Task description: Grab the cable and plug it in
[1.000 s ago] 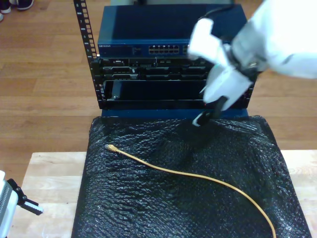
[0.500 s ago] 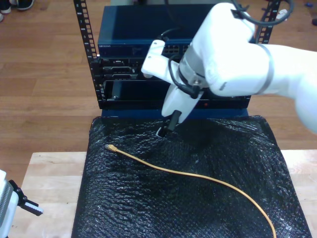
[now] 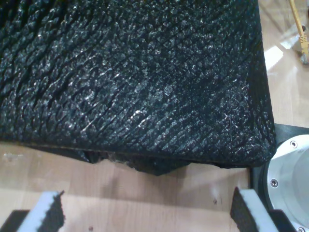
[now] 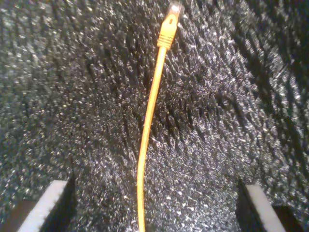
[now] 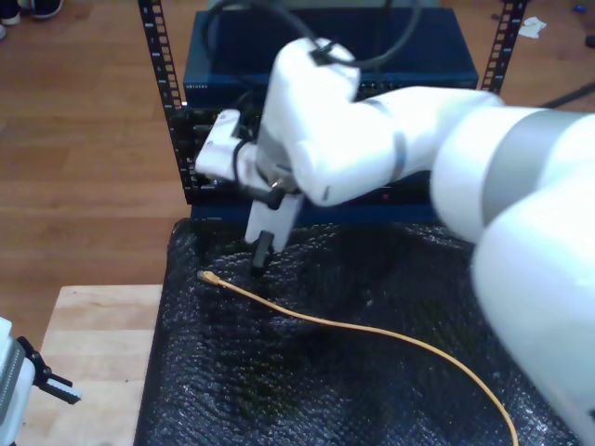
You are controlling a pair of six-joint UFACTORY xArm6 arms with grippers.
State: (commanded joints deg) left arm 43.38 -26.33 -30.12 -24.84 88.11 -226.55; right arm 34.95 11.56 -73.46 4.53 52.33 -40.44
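Note:
The yellow-orange cable lies curved across the black foam mat, its plug end toward the exterior view's left. My second gripper hangs on the big white arm just above and beside that plug end. In the second wrist view the cable runs between the open fingers of my second gripper, with the plug farther ahead. Low over the wooden table by the mat's edge, my first gripper is open and holds nothing.
A blue network switch sits in a black rack behind the mat, partly covered by the white arm. A round metal base stands close beside my first gripper. Another stretch of yellow cable lies past the mat's corner.
The second arm has swung from the exterior view's right across to the left and lowered, bringing its gripper near the cable's plug end. The cable has not moved.

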